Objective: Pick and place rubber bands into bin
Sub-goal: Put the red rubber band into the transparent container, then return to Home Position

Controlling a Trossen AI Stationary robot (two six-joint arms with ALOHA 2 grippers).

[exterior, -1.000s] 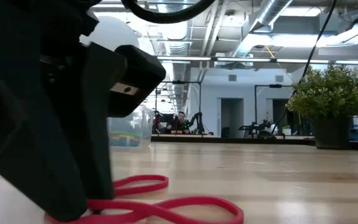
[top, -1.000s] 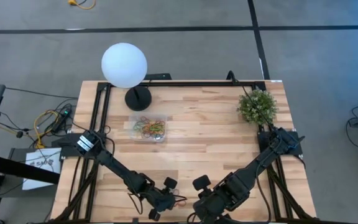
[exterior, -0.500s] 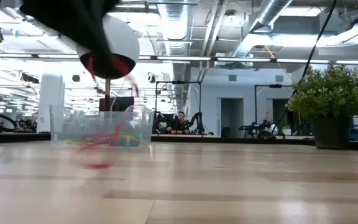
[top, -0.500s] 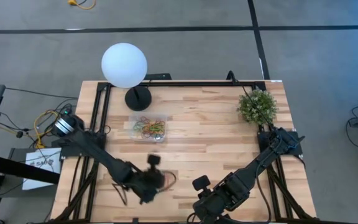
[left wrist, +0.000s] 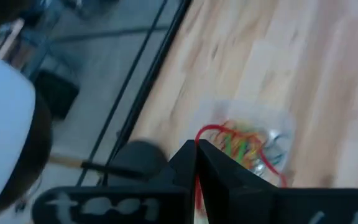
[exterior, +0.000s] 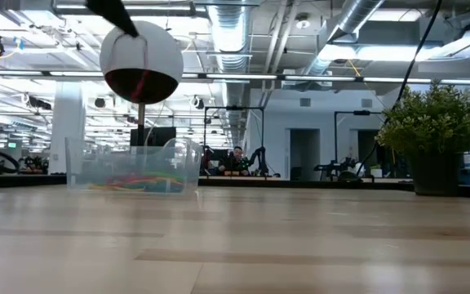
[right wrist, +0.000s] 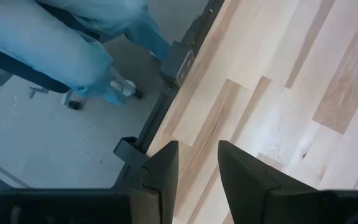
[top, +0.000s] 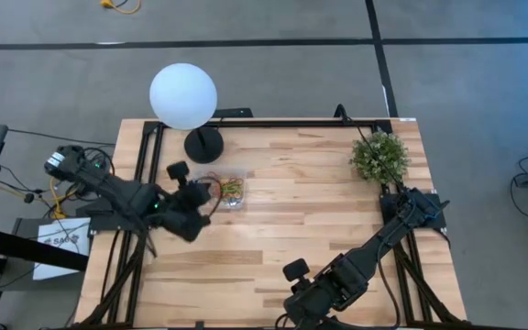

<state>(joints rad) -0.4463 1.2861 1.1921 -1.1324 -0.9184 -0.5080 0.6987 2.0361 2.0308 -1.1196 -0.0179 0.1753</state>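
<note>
Left gripper (left wrist: 196,163) is clamped tight on a red rubber band (left wrist: 211,132), which loops out from between the closed fingers; in the high view this gripper (top: 200,196) sits at the left edge of the clear bin (top: 232,191), at the far-left part of the tabletop (top: 319,211), just near of the globe lamp's black base (top: 203,144). The bin already holds a heap of coloured rubber bands (top: 231,190), seen also through its wall in the low view (exterior: 137,181). Right gripper (right wrist: 197,163) hangs parted and empty over the near edge of the tabletop, waiting; a person's blue-clad leg (right wrist: 98,28) shows on the floor beyond it. Risks, as judgement: the gripper looks to be at the bin's rim, not clearly over its middle, so letting go now could drop the band on the rim or outside on the wood. The band is light and springy, so it may cling to a finger pad on release or flick out. Whether the loop hangs inside the bin's walls, I cannot tell. Coming down too low could knock the light bin sideways or tip it, spilling the bands already inside. The lamp base is close; a wide swing out could bump it. The potted plant (top: 379,156) at far right is well apart, no concern.
</note>
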